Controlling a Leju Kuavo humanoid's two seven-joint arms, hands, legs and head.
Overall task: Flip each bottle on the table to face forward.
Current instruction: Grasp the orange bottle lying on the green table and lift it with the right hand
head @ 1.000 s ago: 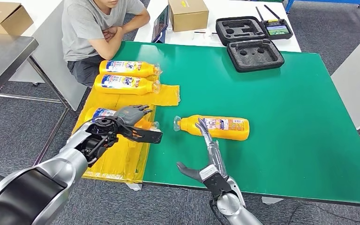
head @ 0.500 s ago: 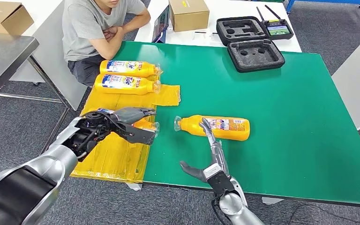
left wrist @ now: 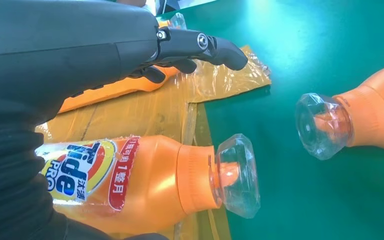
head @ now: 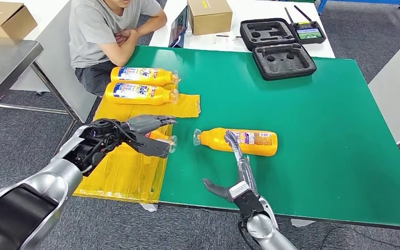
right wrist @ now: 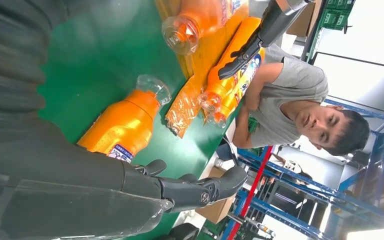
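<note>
Two orange Tide bottles (head: 141, 76) (head: 139, 94) lie label up at the back of a yellow sheet (head: 125, 172). A third bottle (left wrist: 145, 180) lies on the sheet with its Tide label showing and its clear cap (head: 172, 143) toward the green table (head: 317, 130). My left hand (head: 146, 131) hovers over it with fingers (left wrist: 200, 42) stretched out, gripping nothing. A fourth bottle (head: 242, 141) lies on the green top, small-print label up. My right hand (head: 237, 169) is held high above the table, fingers angled up and forward, thumb spread.
A person (head: 109, 31) sits at the far left corner with arms folded. An open black foam case (head: 284, 60) and a cardboard box (head: 208, 15) stand at the back. The table's front edge runs just under my right wrist.
My left forearm has swung out to the left and the hand has lifted, uncovering the third bottle's cap. My right hand has crept forward and right, still high above the table.
</note>
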